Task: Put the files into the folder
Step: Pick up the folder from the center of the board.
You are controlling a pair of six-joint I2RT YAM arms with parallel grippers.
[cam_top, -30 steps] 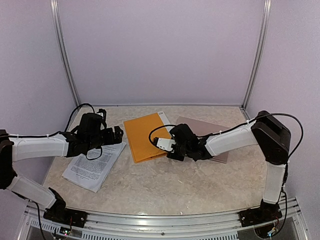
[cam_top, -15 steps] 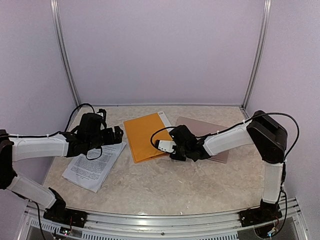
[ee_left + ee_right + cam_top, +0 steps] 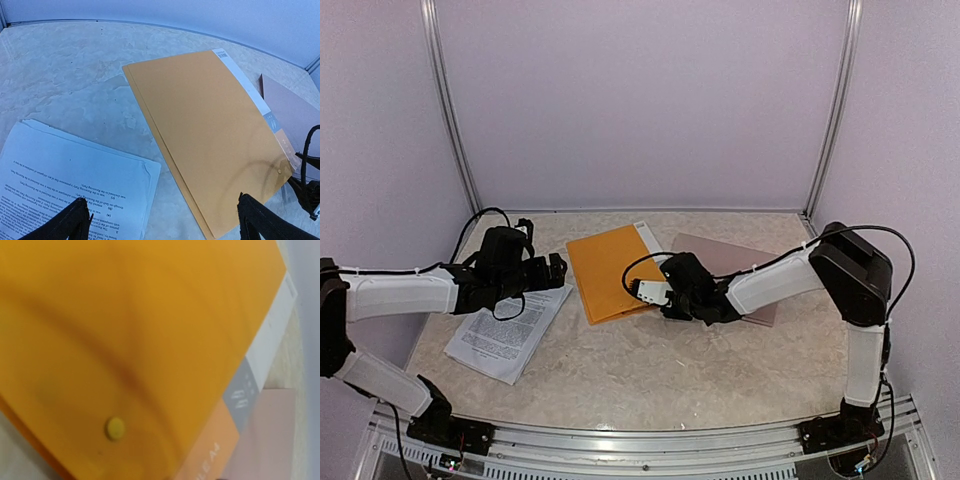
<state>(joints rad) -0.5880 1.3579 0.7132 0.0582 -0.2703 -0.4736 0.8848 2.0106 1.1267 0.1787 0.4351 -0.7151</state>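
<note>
On the marbled table [image 3: 660, 375], one loose stack of printed files [image 3: 505, 335] is lying at about 8 o'clock, outside the folder; its sheets are sitting too close together to count. The left pincer [image 3: 160, 222] is hovering just above the stack's far edge, fingers spread wide and pinching nothing. Toward the centre, the right pincer [image 3: 665, 303] is hanging at the 5 o'clock corner of the single orange folder [image 3: 610, 270], beside its one snap button [image 3: 115, 427]; whether its fingers are spread or pinching the flap cannot be told. The step in hand appears to be opening the folder. Next, the flap likely needs lifting and holding up so the left arm can gather and slide in the sheets. One taupe cover [image 3: 720, 252] is lying at 2 o'clock, partly under the right arm.
</note>
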